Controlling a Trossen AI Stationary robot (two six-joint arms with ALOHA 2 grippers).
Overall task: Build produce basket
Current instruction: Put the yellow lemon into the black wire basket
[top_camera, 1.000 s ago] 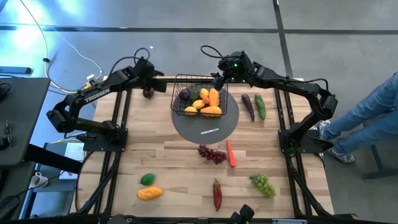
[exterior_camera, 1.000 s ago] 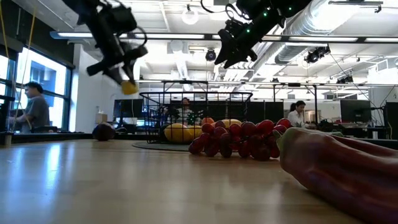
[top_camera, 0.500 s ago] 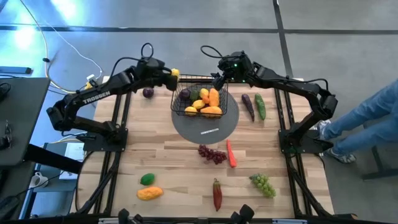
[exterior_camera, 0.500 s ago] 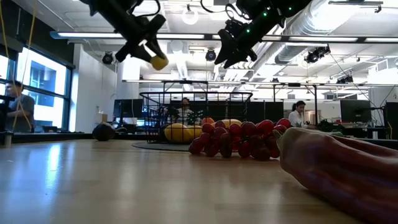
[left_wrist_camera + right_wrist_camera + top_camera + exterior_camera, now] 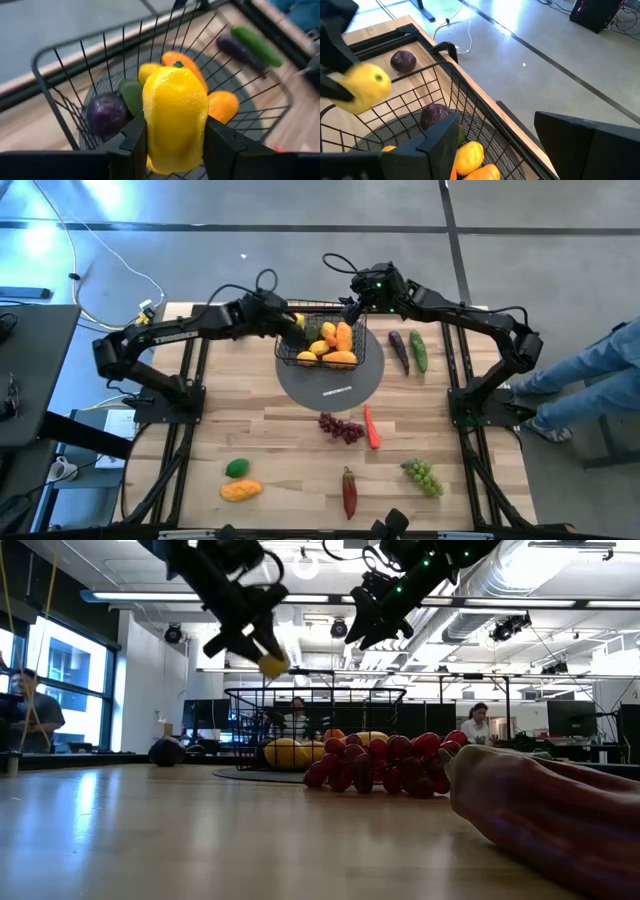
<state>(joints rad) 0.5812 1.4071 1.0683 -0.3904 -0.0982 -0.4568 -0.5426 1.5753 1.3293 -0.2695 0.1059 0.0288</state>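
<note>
**Q:** Lemon (image 5: 175, 117), placement and grip?

**A:** Clenched by its sides between the fingers of the left gripper (image 5: 290, 321). Hung above the left end of the basket (image 5: 283, 350), clear of the wires and not yet inside.

**Q:** Right gripper (image 5: 350, 310)?

**A:** Parked over the basket's far right corner, fingers spread, nothing between them.

**Q:** Recommended handling of the drop?

**A:** Judged best: lowered straight down inside the rim before release, aimed at the gap beside the purple plum (image 5: 106, 115) and not onto the piled orange and yellow pieces, since a rounded toy fruit would probably roll or bounce off a heap. Also advised: kept well apart from the waiting right claw, and opened only once close to the fruit below.

**Q:** Hidden or unclear?

**A:** Basket floor directly beneath the lemon, blocked in the left wrist view by the lemon itself. Exact count of pieces inside, impossible to tell from overlapping shapes. Lower basket contents in the low view, screened by the red grapes (image 5: 385, 762). Loose plum (image 5: 403, 61) outside the basket, seen only in the right wrist and low views.
</note>
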